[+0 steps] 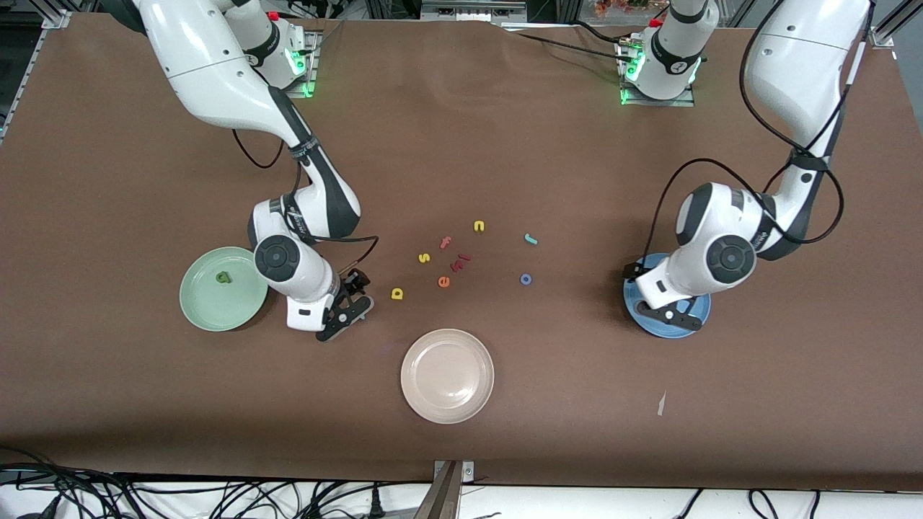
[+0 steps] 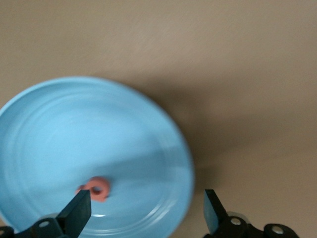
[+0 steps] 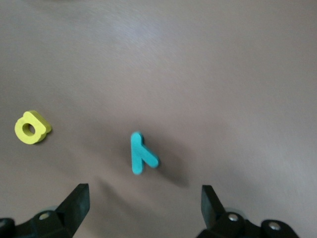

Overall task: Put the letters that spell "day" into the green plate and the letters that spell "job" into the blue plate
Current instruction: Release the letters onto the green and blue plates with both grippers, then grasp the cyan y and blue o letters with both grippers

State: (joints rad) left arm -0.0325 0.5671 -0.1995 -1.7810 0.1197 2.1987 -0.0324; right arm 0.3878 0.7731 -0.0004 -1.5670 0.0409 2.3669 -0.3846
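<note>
Teal y [image 3: 142,154] lies flat on the worktop under the open right end effector [image 3: 143,208], stem running 12-to-6. Left end effector [image 2: 143,213] hangs open over the blue plate [image 2: 59,129], holding nothing.

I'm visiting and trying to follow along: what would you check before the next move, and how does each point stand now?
1. Salmon b lies in the blue plate: ok.
2. Left pincer open, over that plate: ok.
3. Right pincer open, over the teal y: ok.
4. Teal y lies apart from the yellow d: ok.
5. Olive a lies in the green plate: ok.
6. Teal j and blue o in the blue plate: not ok, both on the table.
</note>
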